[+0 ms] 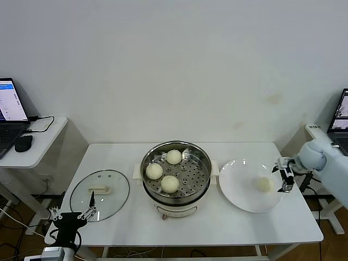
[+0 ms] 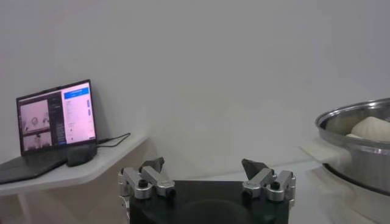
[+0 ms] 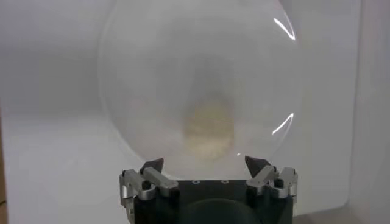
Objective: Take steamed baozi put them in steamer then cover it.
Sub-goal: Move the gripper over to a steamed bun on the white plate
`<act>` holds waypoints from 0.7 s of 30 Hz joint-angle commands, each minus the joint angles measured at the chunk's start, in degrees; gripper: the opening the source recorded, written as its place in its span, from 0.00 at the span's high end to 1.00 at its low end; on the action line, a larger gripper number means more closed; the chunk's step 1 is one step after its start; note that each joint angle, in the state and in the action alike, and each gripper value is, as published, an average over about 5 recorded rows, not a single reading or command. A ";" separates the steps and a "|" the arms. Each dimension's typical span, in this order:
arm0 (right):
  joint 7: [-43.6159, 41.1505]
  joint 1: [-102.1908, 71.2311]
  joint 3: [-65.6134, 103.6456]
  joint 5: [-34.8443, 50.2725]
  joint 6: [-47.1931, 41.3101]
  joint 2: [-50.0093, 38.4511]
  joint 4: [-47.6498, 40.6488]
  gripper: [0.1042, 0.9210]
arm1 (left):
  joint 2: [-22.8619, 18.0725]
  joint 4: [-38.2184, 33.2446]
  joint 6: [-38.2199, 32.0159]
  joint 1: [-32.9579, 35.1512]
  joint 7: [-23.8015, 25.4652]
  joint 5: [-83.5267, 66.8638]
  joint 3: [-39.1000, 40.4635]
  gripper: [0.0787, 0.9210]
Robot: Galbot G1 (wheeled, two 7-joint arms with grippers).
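Left gripper point(image 1: 73, 216) sits nearest me, high at the desk's point(image 1: 217, 225) front corner beside the glass lid point(image 1: 100, 194), fingers spread wide, holding nothing. I count it parked.

Three baozi point(image 1: 170, 184) already rest on the steamer's point(image 1: 175, 169) perforated tray. The fourth bun point(image 1: 265, 185) lies alone on the white plate point(image 1: 239, 190), toward its outer side. Right gripper point(image 1: 285, 176) hangs just beside that bun at the plate's rim, fingers fully apart, empty.

Risks as I judge them:
- Soft dough: closing hard could dent or tear it.
- Low approach could catch the plate rim and skid the plate.
- Off-centre closure could roll the bun away.
- Lid handle is small; a poor grasp later could drop glass on the pot.
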 commanded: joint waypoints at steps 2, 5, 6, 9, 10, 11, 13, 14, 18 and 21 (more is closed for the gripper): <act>0.91 -2.49 2.64 -3.53 0.25 7.66 -7.92 0.12 | 0.03 0.24 0.04 -0.07 0.01 -0.10 -0.10 0.12; 1.22 -2.03 2.67 -4.37 0.31 8.34 -8.98 0.12 | 0.01 0.51 0.00 -0.15 -0.01 -0.14 -0.17 0.12; 1.27 -1.89 2.70 -4.57 0.39 8.55 -9.33 0.13 | -0.01 0.61 -0.01 -0.17 -0.01 -0.14 -0.17 0.12; 1.09 -1.75 2.71 -4.69 0.38 8.84 -9.65 0.16 | -0.09 0.85 -0.06 -0.22 -0.03 -0.14 -0.12 0.12; 0.94 -1.76 2.68 -4.71 0.31 8.84 -9.51 0.18 | -0.11 0.92 -0.07 -0.24 -0.03 -0.13 -0.11 0.12; 0.81 -1.76 2.62 -4.75 0.19 8.80 -9.33 0.19 | -0.12 0.99 -0.08 -0.26 -0.03 -0.13 -0.10 0.12; 0.49 -1.64 2.46 -4.85 -0.08 8.66 -8.96 0.21 | -0.07 1.11 -0.07 -0.30 -0.03 -0.13 -0.11 0.12; 0.38 -1.50 2.38 -4.92 -0.18 8.57 -8.85 0.22 | -0.04 1.12 -0.07 -0.30 -0.02 -0.14 -0.14 0.12; -0.48 -0.46 1.73 -4.84 0.05 7.81 -8.37 0.29 | -0.05 1.07 -0.08 -0.24 -0.05 -0.20 -0.24 0.12; -1.22 0.85 0.58 -3.55 0.14 6.46 -6.90 0.37 | -0.11 1.07 -0.12 -0.15 -0.08 -0.18 -0.23 0.12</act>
